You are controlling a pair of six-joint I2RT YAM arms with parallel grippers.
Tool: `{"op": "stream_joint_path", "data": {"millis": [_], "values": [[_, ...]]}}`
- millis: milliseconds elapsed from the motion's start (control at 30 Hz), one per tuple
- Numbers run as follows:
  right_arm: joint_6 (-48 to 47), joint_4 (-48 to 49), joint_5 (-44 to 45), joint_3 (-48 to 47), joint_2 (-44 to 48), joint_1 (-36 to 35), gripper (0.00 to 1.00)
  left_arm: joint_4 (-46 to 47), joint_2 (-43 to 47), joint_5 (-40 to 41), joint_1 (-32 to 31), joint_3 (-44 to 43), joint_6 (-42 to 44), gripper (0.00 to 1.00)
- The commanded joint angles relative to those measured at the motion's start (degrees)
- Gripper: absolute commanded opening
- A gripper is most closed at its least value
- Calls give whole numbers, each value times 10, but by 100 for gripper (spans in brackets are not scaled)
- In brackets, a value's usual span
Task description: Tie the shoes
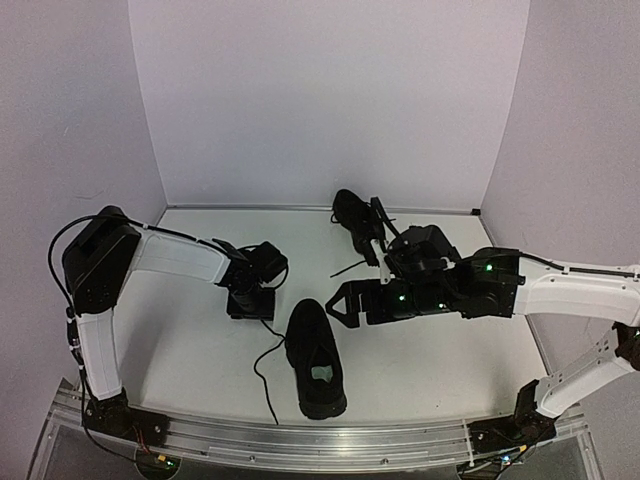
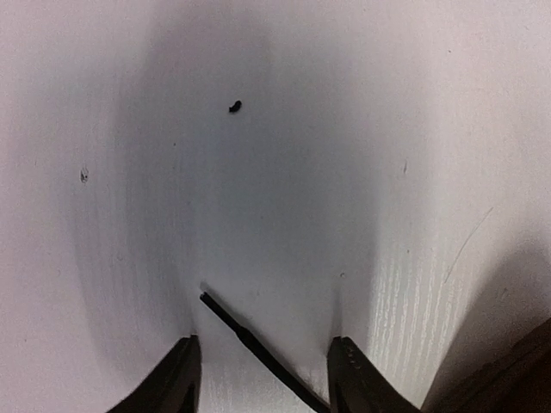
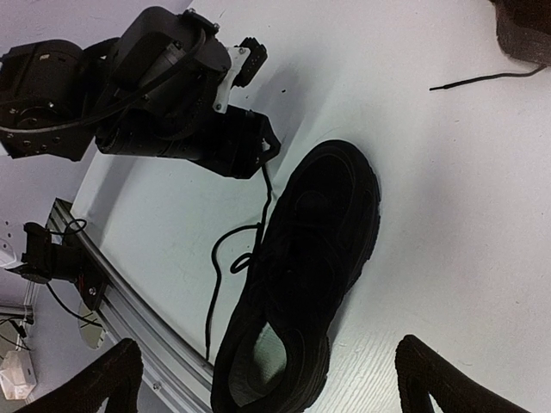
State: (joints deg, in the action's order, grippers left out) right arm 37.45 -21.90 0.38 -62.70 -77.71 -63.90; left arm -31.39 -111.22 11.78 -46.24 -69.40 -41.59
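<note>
One black shoe [image 1: 315,360] lies near the table's front edge with its toe pointing away; it also fills the right wrist view [image 3: 318,249]. The other shoe [image 1: 357,222] sits at the back, partly behind the right arm, with one lace [image 3: 482,80] trailing on the table. My left gripper [image 1: 248,305] points down at the table just left of the near shoe's toe. Its jaws stand apart, and a lace end [image 2: 237,327] lies between the fingertips [image 2: 181,374], running up to the right one. My right gripper [image 1: 340,305] hovers wide open over the near shoe [image 3: 275,383], holding nothing.
A second lace of the near shoe [image 1: 265,385] curls on the table toward the front. A metal rail [image 1: 300,440] runs along the front edge. White walls close in the back and both sides. A small dark speck [image 2: 234,107] lies on the table.
</note>
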Motion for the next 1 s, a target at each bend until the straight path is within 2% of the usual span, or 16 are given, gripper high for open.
{"op": "stream_joint_path", "data": {"millis": [0, 133, 233, 433, 700, 967], "values": [[-3, -2, 4, -11, 6, 2, 98, -19, -37, -10, -1, -5, -7, 40], [-3, -2, 6, -10, 5, 2, 98, -27, -35, -17, -1, 0, 7, 14], [-8, -2, 3, -15, 0, 1, 98, -23, -22, -27, -2, -4, 23, 1], [-45, -2, -2, -22, 16, 12, 98, 21, 67, -58, -3, -32, 73, 0], [-90, 6, -48, -28, 50, 62, 98, 67, 180, -141, -10, -94, 158, 0], [-153, 57, -102, -58, 18, 67, 94, 101, 249, -225, -10, -120, 178, 0]]}}
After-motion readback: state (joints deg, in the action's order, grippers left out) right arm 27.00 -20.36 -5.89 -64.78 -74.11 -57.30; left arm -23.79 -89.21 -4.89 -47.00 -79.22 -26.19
